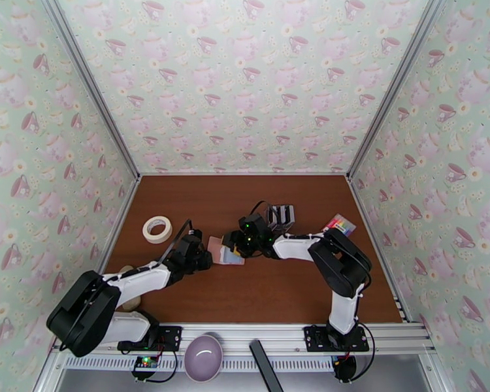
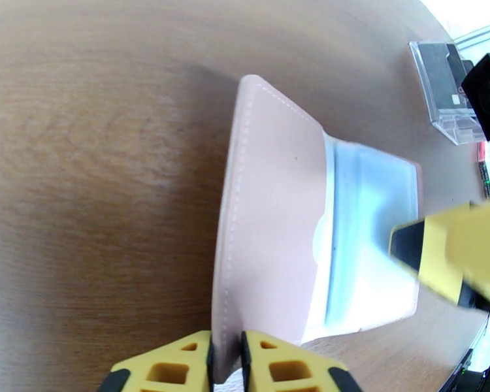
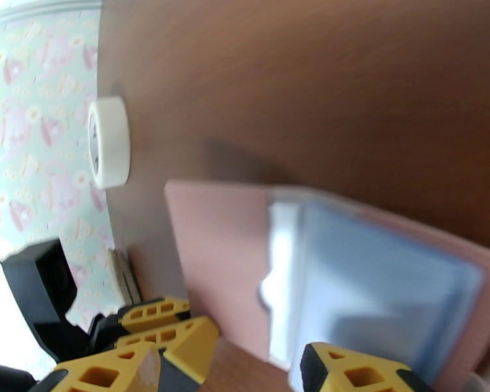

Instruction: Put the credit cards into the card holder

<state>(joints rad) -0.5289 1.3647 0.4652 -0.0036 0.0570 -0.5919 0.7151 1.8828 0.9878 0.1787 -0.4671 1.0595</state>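
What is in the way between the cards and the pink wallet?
The right pincer is: seen from above, it sits open over the wallet, on the side facing the cards. Nothing else lies on the table between them. The left pincer pinches the wallet's other edge, out of the way.

a lab test cell: teacup-print panels (image 1: 245, 80) in aluminium framing (image 1: 93, 86) enclose a wooden table (image 1: 258, 289).

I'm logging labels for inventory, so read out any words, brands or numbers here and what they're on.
No text can be read.
The card holder: plain pink, no print showing.
The credit cards in the clear stand: a small pale mark, too blurred to read.
The multicoloured item at far right: too small to read.
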